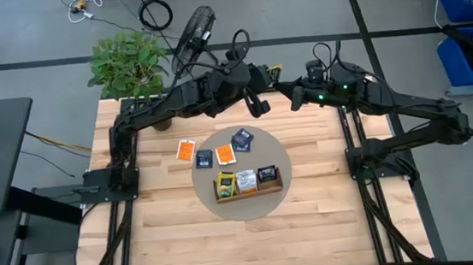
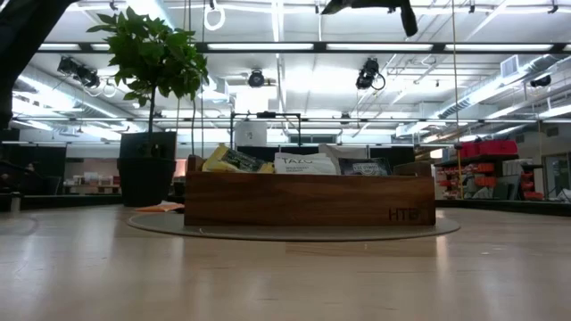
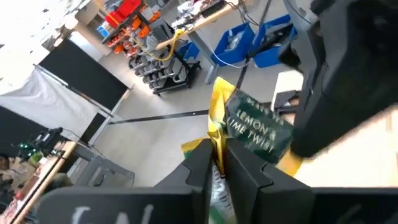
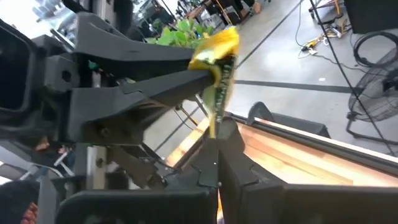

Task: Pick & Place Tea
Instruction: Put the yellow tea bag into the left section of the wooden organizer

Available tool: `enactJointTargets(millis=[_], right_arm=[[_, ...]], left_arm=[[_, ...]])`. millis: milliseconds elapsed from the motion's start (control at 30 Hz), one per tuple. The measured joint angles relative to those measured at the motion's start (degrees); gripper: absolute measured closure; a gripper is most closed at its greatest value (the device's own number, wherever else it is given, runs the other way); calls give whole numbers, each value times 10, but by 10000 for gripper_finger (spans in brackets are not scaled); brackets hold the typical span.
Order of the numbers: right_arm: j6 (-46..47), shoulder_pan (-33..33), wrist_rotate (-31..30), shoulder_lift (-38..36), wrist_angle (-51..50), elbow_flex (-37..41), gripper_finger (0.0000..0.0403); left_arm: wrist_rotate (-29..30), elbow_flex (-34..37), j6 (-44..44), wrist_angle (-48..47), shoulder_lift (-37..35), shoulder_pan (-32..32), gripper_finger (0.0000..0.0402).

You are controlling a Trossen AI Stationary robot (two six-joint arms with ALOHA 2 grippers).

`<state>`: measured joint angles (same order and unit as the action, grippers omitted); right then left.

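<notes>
From above, your grippers meet over the worktop's far edge, the handover itself hard to make out. Both pinch one yellow tea packet (image 3: 249, 127) — left gripper (image 3: 216, 163) seemingly nipped on one edge, right gripper (image 4: 217, 152) clamped on another. Wooden tray (image 1: 248, 190) sits mid-worktop, well apart.

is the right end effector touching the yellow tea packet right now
Touching. In the right wrist view, the right end effector pinches the lower edge of the yellow tea packet, while the left end effector holds its top.
</notes>
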<state>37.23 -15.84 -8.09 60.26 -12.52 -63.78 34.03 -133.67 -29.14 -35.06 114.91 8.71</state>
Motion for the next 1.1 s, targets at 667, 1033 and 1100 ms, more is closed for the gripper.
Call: enactJointTargets(millis=[667,1033,1100], right_arm=[[-71,-1,115,-31,-154,0,403],[-121,3,177,-8,-217,-30,403],[-155,4,177,9,-270,-64,403]], left_arm=[[-49,-7,139,-189,-78,16,260],[-136,-6,228,-366,-84,4,258],[-136,-6,228,-381,-89,1,261]])
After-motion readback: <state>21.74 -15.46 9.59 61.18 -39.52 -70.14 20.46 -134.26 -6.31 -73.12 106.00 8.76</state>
